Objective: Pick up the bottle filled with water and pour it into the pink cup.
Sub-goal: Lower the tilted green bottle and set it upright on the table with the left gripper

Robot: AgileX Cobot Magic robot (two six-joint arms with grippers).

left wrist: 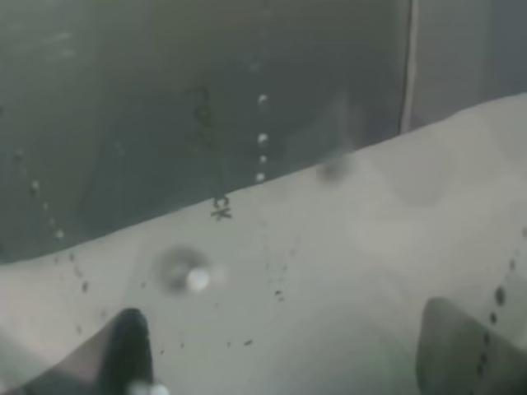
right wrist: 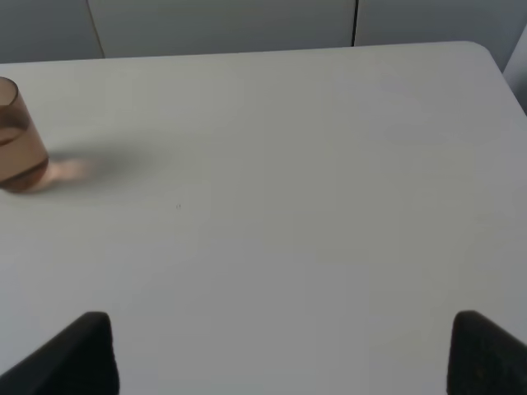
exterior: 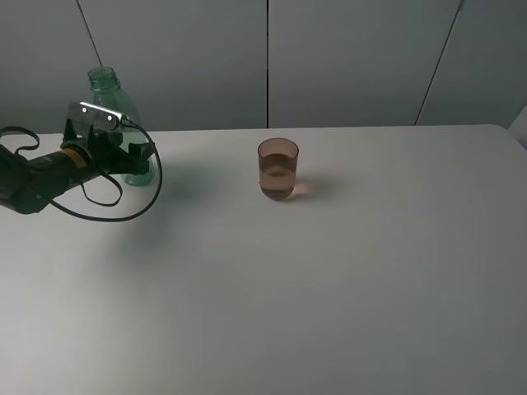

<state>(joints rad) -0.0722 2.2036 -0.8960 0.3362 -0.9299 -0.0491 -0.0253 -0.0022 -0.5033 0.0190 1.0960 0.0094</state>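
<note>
The green see-through bottle (exterior: pixel 111 92) stands upright, uncapped, at the table's back left. My left gripper (exterior: pixel 137 156) is around its lower body. In the left wrist view the bottle's wall (left wrist: pixel 247 206) fills the frame, with droplets on it, and my fingers (left wrist: pixel 128 350) sit on either side of it. The pink cup (exterior: pixel 277 169) stands near the table's middle, to the right of the bottle and apart from it, with clear water (exterior: pixel 277 183) up to about half. It also shows in the right wrist view (right wrist: pixel 16 136). My right gripper (right wrist: pixel 284 354) is open and empty above bare table.
The white table (exterior: pixel 329 288) runs wide in front of and to the right of the cup. A grey panelled wall (exterior: pixel 346 58) stands right behind its back edge. A black cable (exterior: pixel 123 216) loops from the left arm down near the tabletop.
</note>
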